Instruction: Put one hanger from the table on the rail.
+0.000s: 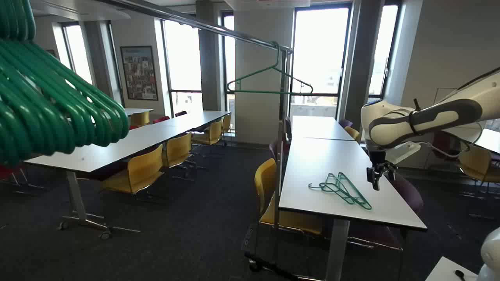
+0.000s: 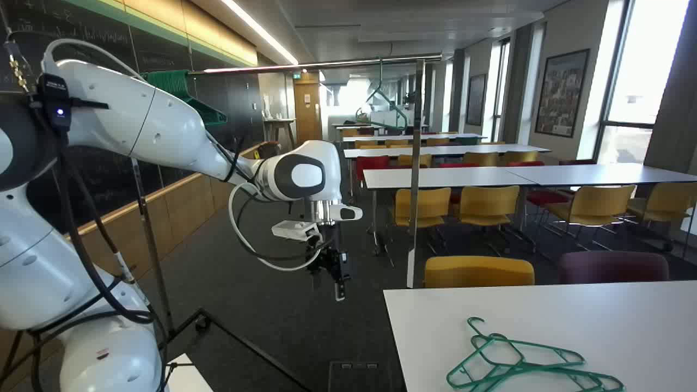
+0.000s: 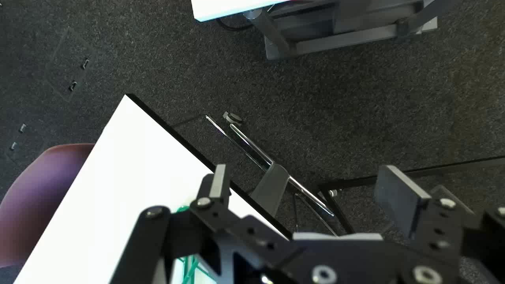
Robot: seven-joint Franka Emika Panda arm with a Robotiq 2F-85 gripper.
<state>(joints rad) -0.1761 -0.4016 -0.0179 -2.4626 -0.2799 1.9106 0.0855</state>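
Observation:
At least two thin green hangers (image 1: 345, 194) (image 2: 514, 367) lie overlapping on the white table (image 1: 324, 156) (image 2: 626, 321). Bits of green hanger (image 3: 191, 268) show in the wrist view, mostly hidden behind my left finger. My gripper (image 1: 383, 177) (image 2: 328, 286) (image 3: 311, 185) points down, open with nothing between its fingers. It is apart from the hangers, off the table's edge; the wrist view shows floor between the fingers and the tabletop (image 3: 130, 165) at left. The dark metal rail (image 1: 234, 34) (image 2: 326, 63) runs higher than the gripper. A single green hanger (image 1: 269, 92) (image 2: 392, 102) hangs near its end.
A bunch of green hangers (image 1: 58, 101) (image 2: 169, 81) hangs further along the rail. The rack's upright (image 1: 281, 156) (image 2: 416, 190) stands close to the table. A purple chair (image 3: 51, 189) and yellow chairs (image 1: 265, 179) are beside the table.

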